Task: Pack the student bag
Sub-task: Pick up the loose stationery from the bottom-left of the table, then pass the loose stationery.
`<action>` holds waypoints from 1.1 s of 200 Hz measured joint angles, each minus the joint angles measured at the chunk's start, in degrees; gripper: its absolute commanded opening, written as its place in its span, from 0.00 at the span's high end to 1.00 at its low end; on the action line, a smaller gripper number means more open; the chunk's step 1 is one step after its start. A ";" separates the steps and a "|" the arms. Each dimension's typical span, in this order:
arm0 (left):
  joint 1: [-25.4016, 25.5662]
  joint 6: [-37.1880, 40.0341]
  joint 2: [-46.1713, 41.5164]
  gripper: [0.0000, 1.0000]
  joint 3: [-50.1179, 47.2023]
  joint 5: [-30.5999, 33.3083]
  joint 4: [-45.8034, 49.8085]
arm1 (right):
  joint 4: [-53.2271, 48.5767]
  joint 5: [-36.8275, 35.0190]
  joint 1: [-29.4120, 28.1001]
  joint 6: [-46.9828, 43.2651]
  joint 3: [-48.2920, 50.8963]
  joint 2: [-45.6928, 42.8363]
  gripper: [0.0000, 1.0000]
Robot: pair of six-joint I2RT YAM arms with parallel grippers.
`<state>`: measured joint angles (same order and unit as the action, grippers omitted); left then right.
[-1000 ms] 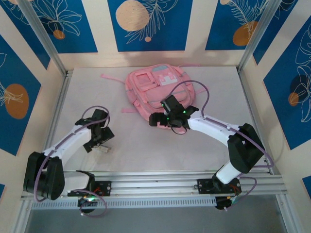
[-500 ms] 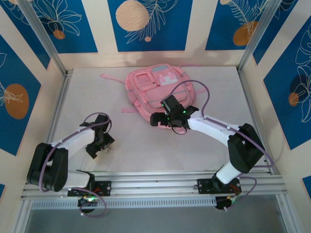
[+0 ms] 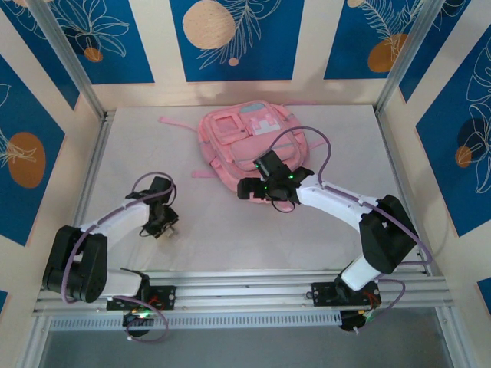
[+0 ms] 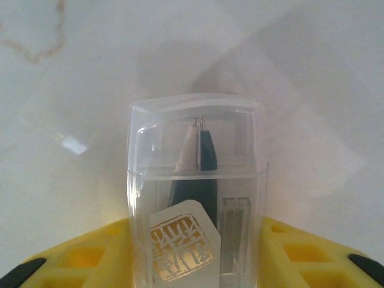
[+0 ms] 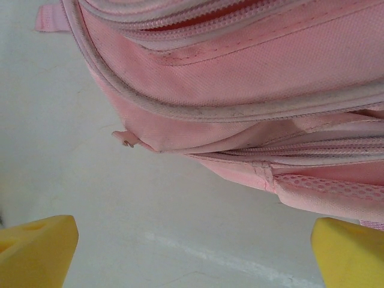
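The student bag [image 3: 249, 142] lies flat on the white table [image 3: 230, 238], in the upper centre of the top view. The right gripper [image 3: 244, 189] sits at the bag's lower edge with its jaws spread wide. In the right wrist view, the yellow fingers [image 5: 36, 249] occupy the lower corners and the bag's zippered side [image 5: 240, 90] fills the upper frame beyond them, not between them. The left gripper [image 3: 163, 224], at lower left and well apart from the bag, pinches a clear plastic case [image 4: 195, 180].

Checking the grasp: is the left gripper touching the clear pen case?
Touching. Left wrist view: left gripper fingers abut both sides of the clear pen case, no gap.
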<state>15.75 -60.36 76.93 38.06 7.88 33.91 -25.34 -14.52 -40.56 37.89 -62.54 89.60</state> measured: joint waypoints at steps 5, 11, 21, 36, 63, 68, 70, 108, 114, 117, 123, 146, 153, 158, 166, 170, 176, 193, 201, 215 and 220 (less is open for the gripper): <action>0.00 0.35 -0.15 0.56 0.31 -0.35 -0.44 | 0.02 0.24 0.00 -0.15 0.00 0.00 0.00; 0.00 0.66 -0.39 0.56 0.87 -0.70 -0.96 | 0.15 0.61 0.02 -0.33 0.02 0.00 0.00; 0.00 1.11 -1.05 0.56 1.97 -1.57 -1.81 | 0.61 1.53 0.00 -0.68 0.11 -0.02 0.00; 0.02 1.86 -2.10 0.56 3.72 -3.13 -3.23 | 2.27 3.98 -0.02 -1.68 0.87 -0.28 0.00; 0.83 2.49 -3.39 0.58 7.04 -6.34 -7.04 | 6.71 10.51 -0.35 -3.39 2.97 -1.11 0.01; 1.20 2.56 -3.39 0.58 7.78 -6.84 -7.74 | 7.87 12.00 -0.39 -3.56 3.30 -1.20 0.01; 1.38 2.67 -3.39 0.58 8.09 -7.04 -7.96 | 8.28 12.68 -0.44 -3.67 3.41 -1.22 0.01; 6.69 4.00 -3.28 0.58 13.62 -10.01 -11.98 | 16.11 22.25 -0.92 -4.00 3.56 -0.98 0.04; 7.50 3.98 -3.28 0.58 14.16 -10.34 -12.66 | 17.40 23.41 -1.03 -3.96 3.54 -0.81 0.05; 7.91 3.98 -3.28 0.58 14.34 -10.51 -13.07 | 18.10 24.09 -1.09 -3.96 3.54 -0.59 0.05; 8.57 3.96 -3.28 0.58 14.56 -10.75 -14.03 | 19.45 25.24 -1.16 -3.80 3.54 -0.22 0.06; 10.10 3.89 -3.28 0.58 14.71 -11.34 -16.20 | 23.71 28.83 -1.51 -2.91 3.52 1.33 0.09; 10.27 3.85 -3.28 0.58 14.71 -11.41 -16.57 | 24.44 29.62 -1.51 -2.84 3.52 1.62 0.11; 10.36 3.67 -3.26 0.58 14.71 -11.58 -16.94 | 25.09 30.10 -1.53 -2.71 3.52 1.84 0.13; 10.78 3.21 -3.23 0.58 14.69 -11.96 -17.79 | 26.82 31.30 -1.79 -1.97 3.48 2.47 0.17; 10.82 2.95 -3.23 0.58 14.69 -12.02 -18.25 | 27.76 31.78 -1.79 -1.29 3.41 2.91 0.20; 11.06 2.54 -3.21 0.58 14.69 -12.24 -19.06 | 29.11 32.54 -1.88 -0.70 3.37 3.56 0.24; 11.72 1.77 -3.21 0.58 14.67 -12.70 -20.83 | 32.00 34.36 -2.25 0.48 3.26 5.44 0.34; 11.89 1.27 -3.21 0.58 14.51 -12.96 -21.70 | 32.89 34.91 -2.47 1.31 3.19 6.23 0.39; 11.98 0.37 -3.21 0.58 14.21 -13.49 -22.95 | 34.38 35.69 -2.82 2.32 3.04 7.37 0.46; 11.98 0.17 -3.21 0.58 14.05 -13.60 -23.37 | 34.97 35.87 -2.97 2.56 2.97 7.76 0.49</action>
<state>27.73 -60.18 73.71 52.12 -5.72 10.55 9.63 21.34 -43.53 40.45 -59.57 97.36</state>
